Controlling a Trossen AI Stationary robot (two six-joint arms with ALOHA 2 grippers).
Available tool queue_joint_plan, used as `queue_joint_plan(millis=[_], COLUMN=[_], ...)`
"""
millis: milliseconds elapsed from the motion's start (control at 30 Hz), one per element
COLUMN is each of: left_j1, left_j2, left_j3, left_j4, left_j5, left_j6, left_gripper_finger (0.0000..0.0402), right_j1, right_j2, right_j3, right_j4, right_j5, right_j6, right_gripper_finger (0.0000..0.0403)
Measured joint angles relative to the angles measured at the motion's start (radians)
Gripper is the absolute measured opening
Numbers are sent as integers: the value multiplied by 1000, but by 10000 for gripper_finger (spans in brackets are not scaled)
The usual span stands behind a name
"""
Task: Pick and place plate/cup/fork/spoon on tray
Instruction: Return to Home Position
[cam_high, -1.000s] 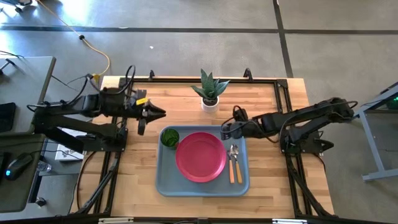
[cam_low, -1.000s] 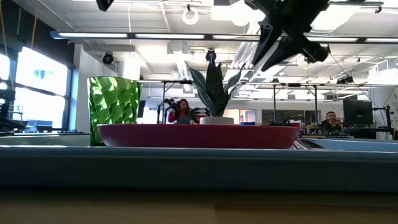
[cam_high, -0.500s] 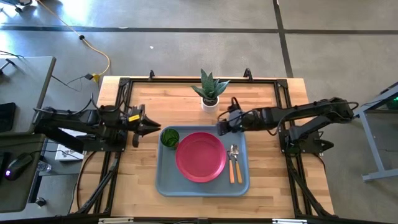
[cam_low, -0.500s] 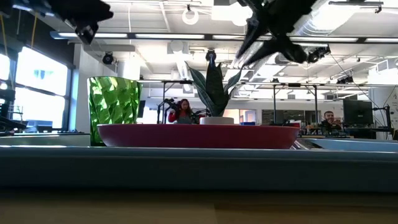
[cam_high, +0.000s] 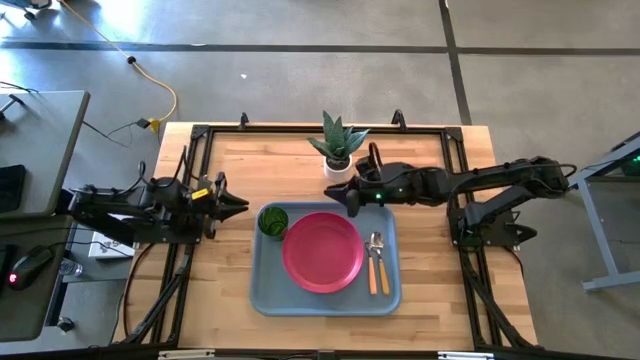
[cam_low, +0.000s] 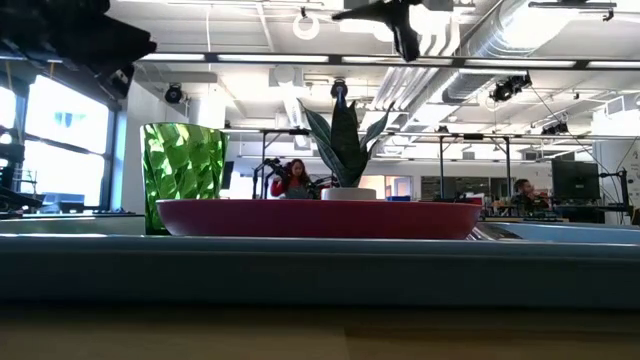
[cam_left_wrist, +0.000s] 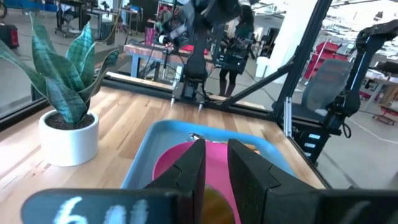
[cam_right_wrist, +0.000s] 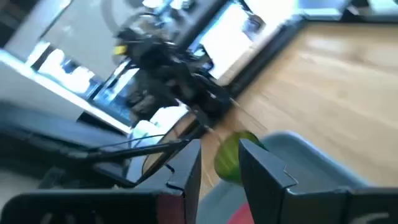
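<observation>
The grey-blue tray (cam_high: 262, 290) lies at the table's middle. On it rest the pink-red plate (cam_high: 322, 250), the green cup (cam_high: 272, 221) at its far left corner, and the spoon (cam_high: 374, 256) and fork (cam_high: 384, 270) side by side right of the plate. My left gripper (cam_high: 243, 203) is left of the tray, pointing at the cup, empty, with a narrow gap between its fingers (cam_left_wrist: 216, 146). My right gripper (cam_high: 333, 193) hovers over the tray's far rim beside the plant pot, empty, with a narrow gap (cam_right_wrist: 219, 149).
A white pot with a spiky green plant (cam_high: 338, 150) stands just beyond the tray's far edge, close to my right gripper. A black frame (cam_high: 300, 130) runs along the table's edges. Bare wood lies left and right of the tray.
My left gripper has drawn back toward the table's left edge and a little toward the near edge. My right gripper has gone from above the tray's far right corner toward the left and far, and has risen. The dishes on the tray have stayed put.
</observation>
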Motion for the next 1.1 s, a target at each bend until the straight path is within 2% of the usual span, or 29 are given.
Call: queue_joint_plan(millis=[67, 167, 267, 400, 567, 800, 967, 1100], left_j1=[0, 0, 0, 0, 1, 1, 1, 1], left_j2=[-35, -77, -108, -125, -125, -124, -124, -124], left_j3=[-25, -54, -73, -97, -113, -113, -113, -113], left_j4=[-4, -25, -45, -50, -59, -48, -40, -40], left_j5=[-1, -6, -9, -38, -89, -86, -96, -133], left_j6=[3, 3, 2, -6, -16, -8, 23, 100], left_gripper_finger=[58, 58, 58, 58, 58, 58, 58, 58], right_j1=[0, -2, -19, -38, -55, -28, 3, 8], right_j2=[0, -1, -31, -109, -289, -597, -776, -891], right_j3=[0, 0, 0, 0, 0, -14, -206, -467], right_j4=[40, 80, 72, 68, -11, -284, -252, -35], right_j5=[-24, -39, -141, -186, -179, -41, -6, -5], right_j6=[-61, -42, -28, -150, -399, -594, -684, -713], right_gripper_finger=[98, 98, 98, 98, 98, 98, 98, 98])
